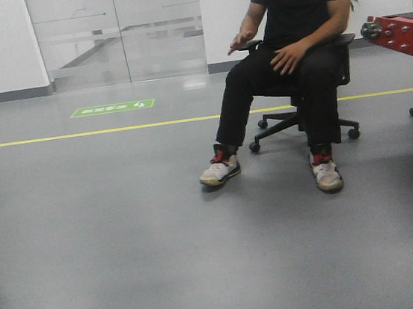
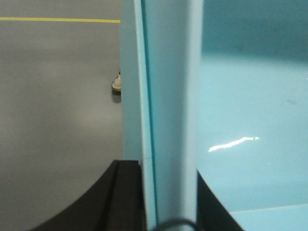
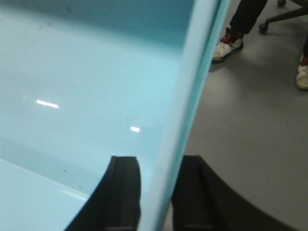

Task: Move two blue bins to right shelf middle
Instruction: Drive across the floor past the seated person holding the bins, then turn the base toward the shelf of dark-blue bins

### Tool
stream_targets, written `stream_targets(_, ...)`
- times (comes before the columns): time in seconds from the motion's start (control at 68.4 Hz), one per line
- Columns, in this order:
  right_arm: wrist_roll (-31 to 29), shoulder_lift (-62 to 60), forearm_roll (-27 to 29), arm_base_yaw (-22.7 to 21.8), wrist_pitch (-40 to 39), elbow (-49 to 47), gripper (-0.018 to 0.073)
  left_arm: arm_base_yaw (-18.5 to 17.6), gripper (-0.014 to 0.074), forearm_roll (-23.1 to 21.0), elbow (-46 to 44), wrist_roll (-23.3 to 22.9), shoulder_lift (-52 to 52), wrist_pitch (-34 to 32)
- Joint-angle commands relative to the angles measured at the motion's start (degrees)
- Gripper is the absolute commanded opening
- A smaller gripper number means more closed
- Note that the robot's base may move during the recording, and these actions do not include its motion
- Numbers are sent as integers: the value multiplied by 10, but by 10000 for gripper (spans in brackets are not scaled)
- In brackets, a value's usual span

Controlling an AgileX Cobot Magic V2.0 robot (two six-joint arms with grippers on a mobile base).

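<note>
Presently, the blue bin (image 2: pixel 250 120) is off the floor, held between both arms. In the left wrist view its pale wall and thin rim run up the middle of the frame. In the right wrist view the blue bin (image 3: pixel 86 72) fills the left and centre, its rim slanting to the upper right. Whether a second bin is nested inside cannot be determined. The left gripper (image 2: pixel 166 192) has its jaws pinching that wall at the bottom centre, one dark finger on each face. The right gripper (image 3: pixel 156 187) pinches the opposite wall likewise. Judgement: the smooth, glossy plastic is probably light but slippery, and the thin wall may flex. The rim on two opposite sides is the sound place to hold it, kept level. Beyond the bin lies grey floor (image 1: pixel 126 232) with a yellow line (image 1: pixel 76 134) and a green marking (image 1: pixel 112 107) at upper left. A seated person (image 1: pixel 291 46) on an office chair (image 1: pixel 300 116) occupies the upper right. A red frame (image 1: pixel 406 32) stands at the right edge. No shelf is in view.
</note>
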Motion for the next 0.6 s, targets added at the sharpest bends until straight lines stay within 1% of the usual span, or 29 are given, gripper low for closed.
stream_targets(0.0, -19, -11, 5, 1, -27, -8, -151, -2, -111, -18, -10, -2, -10, -82)
stream_targets(0.585, -19, -11, 5, 1, -27, -8, -151, -2, -111, -18, -10, -2, -5, -85)
